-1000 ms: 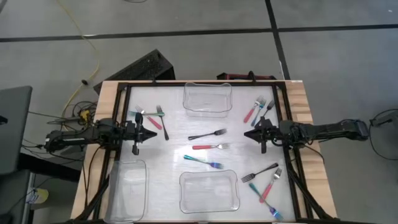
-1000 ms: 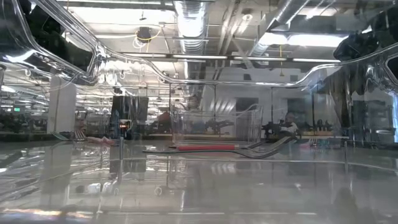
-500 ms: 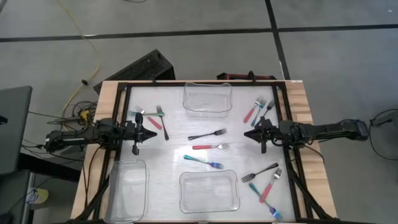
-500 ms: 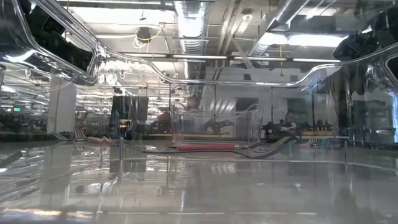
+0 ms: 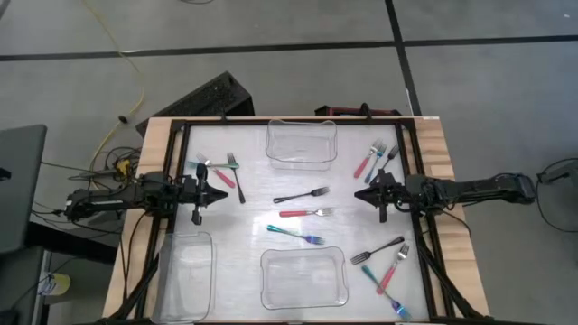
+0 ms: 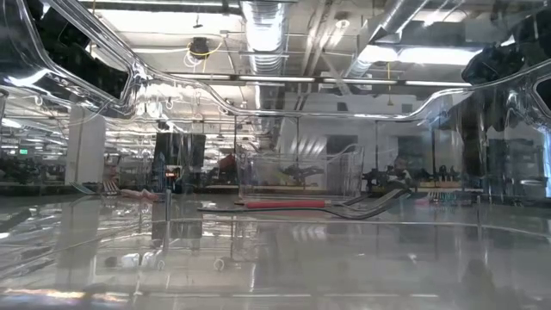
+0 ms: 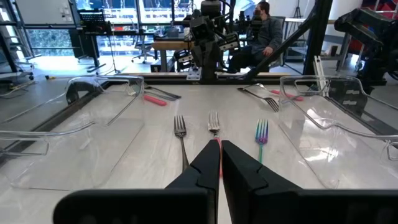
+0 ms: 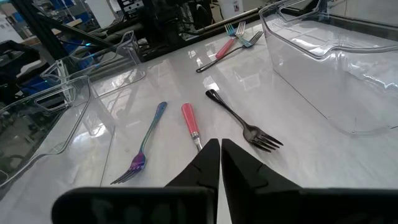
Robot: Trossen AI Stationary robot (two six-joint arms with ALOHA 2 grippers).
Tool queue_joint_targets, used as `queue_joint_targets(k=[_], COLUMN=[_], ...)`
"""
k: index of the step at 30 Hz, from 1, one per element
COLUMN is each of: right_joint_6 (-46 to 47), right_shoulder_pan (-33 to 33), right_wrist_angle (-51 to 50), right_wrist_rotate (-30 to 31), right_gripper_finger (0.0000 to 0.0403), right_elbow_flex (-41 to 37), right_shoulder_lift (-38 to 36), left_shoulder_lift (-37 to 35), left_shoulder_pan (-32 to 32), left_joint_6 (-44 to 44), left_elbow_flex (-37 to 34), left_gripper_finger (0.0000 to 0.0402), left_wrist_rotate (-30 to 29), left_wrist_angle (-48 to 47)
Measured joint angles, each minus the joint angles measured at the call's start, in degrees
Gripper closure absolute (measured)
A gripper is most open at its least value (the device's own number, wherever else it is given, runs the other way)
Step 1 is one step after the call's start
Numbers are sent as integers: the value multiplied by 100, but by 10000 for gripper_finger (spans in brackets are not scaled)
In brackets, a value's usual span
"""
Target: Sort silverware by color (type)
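Forks lie scattered across a white table framed by two dark robot arms. At the centre, three sit one below the other — a black fork, a red-handled fork and a teal fork — all loose on the tabletop, none inside a bin. A cluster of three forks rests near the far right corner, three more forks near the right front, and a small group of forks sits just beside the left arm.

Three clear plastic bins stand on the table: a far bin at the back edge, a near bin at the front centre and a left bin in the front left corner (each holds no fork that can be seen from above).

Left gripper hovers at the table's left side with its fingers pressed together, holding nothing; its wrist view shows the closed tips pointing at the red-handled fork's tines. Right gripper hangs at the right side facing it — fingers likewise pressed together and empty, its tips aimed at the three central forks.
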Motion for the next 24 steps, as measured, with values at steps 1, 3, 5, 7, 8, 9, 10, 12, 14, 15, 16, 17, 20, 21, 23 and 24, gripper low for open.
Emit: queue_joint_targets(k=[1, 3, 5, 7, 8, 9, 10, 12, 14, 15, 16, 17, 20, 21, 23, 24], right_joint_6=[0, 0, 2, 0, 2, 1, 0, 2, 0, 0, 0, 0, 0, 0, 0, 0], right_shoulder_pan=[-2, 1, -1, -2, -2, -1, -1, 0, -1, -2, -2, -5, -8, -8, -8, -10], right_wrist_angle=[-2, 0, -1, 0, -1, 0, 0, -1, -2, -2, -2, 0, 0, 2, 17, 50], right_wrist_rotate=[0, 1, 0, 0, 0, 0, 0, 0, 0, 0, 1, 8, 33, 47, 80, 95], right_gripper_finger=[360, 360, 360, 360, 360, 360, 360, 360, 360, 360, 360, 360, 360, 360, 360, 360], right_elbow_flex=[-2, 1, -2, -2, -2, 0, 0, 0, -1, 1, -2, -1, 1, 1, 1, 1], right_shoulder_lift=[-2, -2, -1, -2, -1, -1, 0, 0, -2, 0, -1, 0, 0, -2, -2, 0], left_shoulder_lift=[0, -1, -2, 0, 0, -2, -2, -1, -1, 0, 0, -2, -1, 0, 0, 4], left_shoulder_pan=[-1, -2, -2, -1, -2, -2, -1, -2, -2, -2, -2, -2, -1, 0, -1, -2], left_joint_6=[0, 0, 0, 0, 2, 0, 0, -147, -905, -1528, -2184, -2766, -4036, -4429, -4988, -5125], left_elbow_flex=[0, 0, 0, 0, 0, 0, 0, 1, 0, 2, 0, 0, 0, 0, 0, 0], left_gripper_finger=[402, 402, 402, 402, 402, 402, 402, 402, 402, 402, 402, 401, 402, 402, 402, 402], left_wrist_rotate=[0, 1, 0, 2, 0, 2, 1, 2, 46, 79, 78, 46, -362, -466, -724, -841], left_wrist_angle=[1, 0, 2, 0, 2, 2, 2, 4, 35, 87, 144, 188, 188, 185, 154, 142])
